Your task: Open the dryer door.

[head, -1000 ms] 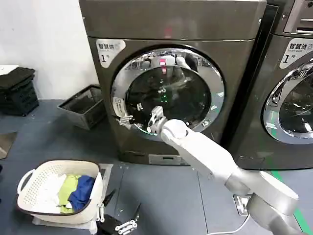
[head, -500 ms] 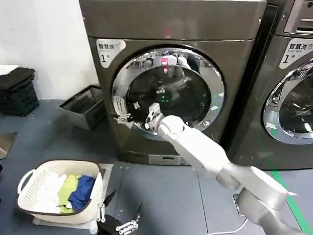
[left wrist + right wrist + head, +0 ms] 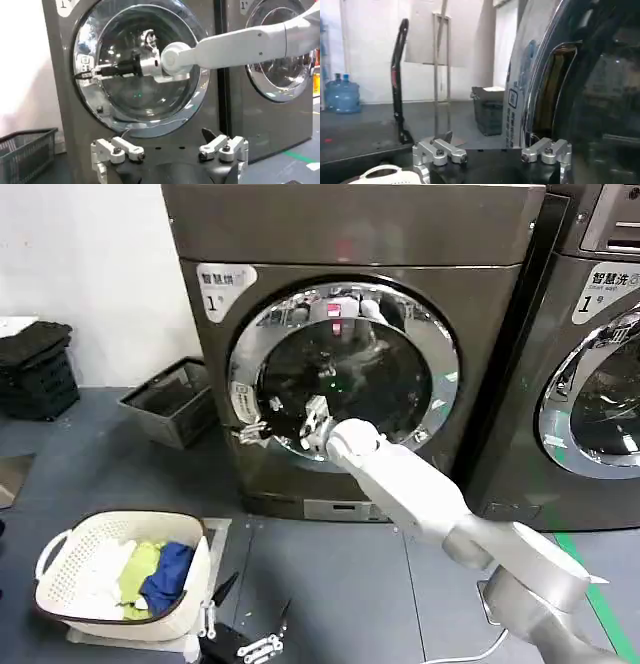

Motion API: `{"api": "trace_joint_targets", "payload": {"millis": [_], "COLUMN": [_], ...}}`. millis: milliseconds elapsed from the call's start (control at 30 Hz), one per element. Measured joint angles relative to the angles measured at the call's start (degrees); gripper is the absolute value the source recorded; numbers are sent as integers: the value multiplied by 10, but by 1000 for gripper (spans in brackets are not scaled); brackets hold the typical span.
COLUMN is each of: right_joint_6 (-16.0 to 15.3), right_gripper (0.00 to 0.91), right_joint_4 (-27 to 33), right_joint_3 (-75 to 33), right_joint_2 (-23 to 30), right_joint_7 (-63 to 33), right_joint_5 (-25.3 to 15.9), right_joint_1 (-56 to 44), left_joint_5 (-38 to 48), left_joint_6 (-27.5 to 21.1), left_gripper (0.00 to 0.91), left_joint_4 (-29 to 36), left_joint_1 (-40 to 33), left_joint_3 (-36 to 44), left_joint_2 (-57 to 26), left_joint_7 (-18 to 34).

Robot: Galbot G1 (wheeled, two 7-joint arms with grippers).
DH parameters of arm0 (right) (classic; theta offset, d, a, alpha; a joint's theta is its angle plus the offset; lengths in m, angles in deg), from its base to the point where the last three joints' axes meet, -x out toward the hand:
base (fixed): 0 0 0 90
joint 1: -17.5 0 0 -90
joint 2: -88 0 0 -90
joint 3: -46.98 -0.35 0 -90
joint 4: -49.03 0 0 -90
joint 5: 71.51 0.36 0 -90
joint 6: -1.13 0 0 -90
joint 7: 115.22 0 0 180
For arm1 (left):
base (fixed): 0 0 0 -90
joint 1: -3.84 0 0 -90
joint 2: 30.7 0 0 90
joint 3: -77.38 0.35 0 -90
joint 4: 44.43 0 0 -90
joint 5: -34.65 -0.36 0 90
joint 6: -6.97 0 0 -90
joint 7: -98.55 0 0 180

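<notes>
Facing the robot from the front of the dark bronze-grey machine [image 3: 350,244], the dryer door [image 3: 345,374] sits in its opening, a wide chrome ring around dark glass. The right gripper [image 3: 258,427] is at the door's left rim, just beside the small handle recess, its white arm [image 3: 420,489] stretching up from the lower right across the glass. From the left wrist view the same gripper [image 3: 87,75] reaches the chrome ring at the door's edge; its fingers look narrow, and whether they clasp the handle I cannot tell. The left gripper [image 3: 170,150] waits low and well apart from the door, fingers spread wide. On the floor to the left stand a white laundry basket [image 3: 60,554] with clothes and a dark crate [image 3: 170,399]. A second chrome-ringed machine [image 3: 600,384] stands to the right.
</notes>
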Motion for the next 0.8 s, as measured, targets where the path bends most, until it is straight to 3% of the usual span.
{"api": "trace_joint_targets", "payload": {"millis": [800], "right_joint_6": [4], "right_gripper": [907], "right_joint_4": [-190], "right_joint_3": [32], "right_joint_2": [-106], "right_joint_7": [26], "right_joint_5": [15], "right_joint_1": [-37], "left_joint_5": [70], "left_joint_6": [-40], "left_gripper": [907], "left_joint_4": [24], "left_joint_1": [13], "left_joint_3": [-85], "left_joint_2": [-4], "left_joint_7": [10]}}
